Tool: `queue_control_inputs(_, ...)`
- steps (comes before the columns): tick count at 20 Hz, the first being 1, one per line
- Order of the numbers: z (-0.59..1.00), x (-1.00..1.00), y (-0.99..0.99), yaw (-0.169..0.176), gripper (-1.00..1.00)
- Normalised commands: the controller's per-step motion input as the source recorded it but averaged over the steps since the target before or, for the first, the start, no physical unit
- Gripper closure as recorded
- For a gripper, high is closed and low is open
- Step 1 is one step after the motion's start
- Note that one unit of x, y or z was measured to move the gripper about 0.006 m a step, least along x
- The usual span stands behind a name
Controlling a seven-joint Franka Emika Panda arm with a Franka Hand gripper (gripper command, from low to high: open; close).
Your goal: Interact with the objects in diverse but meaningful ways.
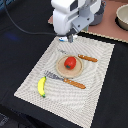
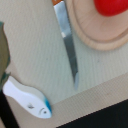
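Observation:
A red tomato sits on a round wooden plate in the middle of a beige placemat. A yellow banana lies near the mat's front corner at the exterior view's left. A white-and-blue fish piece lies at the mat's far edge. My gripper hangs well above the mat near it, and its jaws are hard to make out. The wrist view shows the fish piece, a knife blade, the plate's rim and the tomato. The sausage stick and frying pan are not in view.
A knife with an orange handle lies behind the plate and a fork with an orange handle lies in front of it. A bowl and a dark grey container stand at the back right. A black cable runs at the back left.

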Motion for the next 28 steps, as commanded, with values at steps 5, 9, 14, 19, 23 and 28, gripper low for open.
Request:
queue_control_inputs(5,0.08,0.58,-0.46,0.004,-1.00)
queue_control_inputs(9,0.05,0.59,-0.31,-0.006,-1.00)
queue_control_inputs(14,0.02,0.55,-0.22,0.021,-1.00)
queue_control_inputs(19,0.02,0.39,-0.15,0.065,-1.00)
queue_control_inputs(23,0.00,0.16,-0.22,0.209,-1.00)
queue_control_inputs(28,0.00,0.09,-0.15,0.245,-1.00)
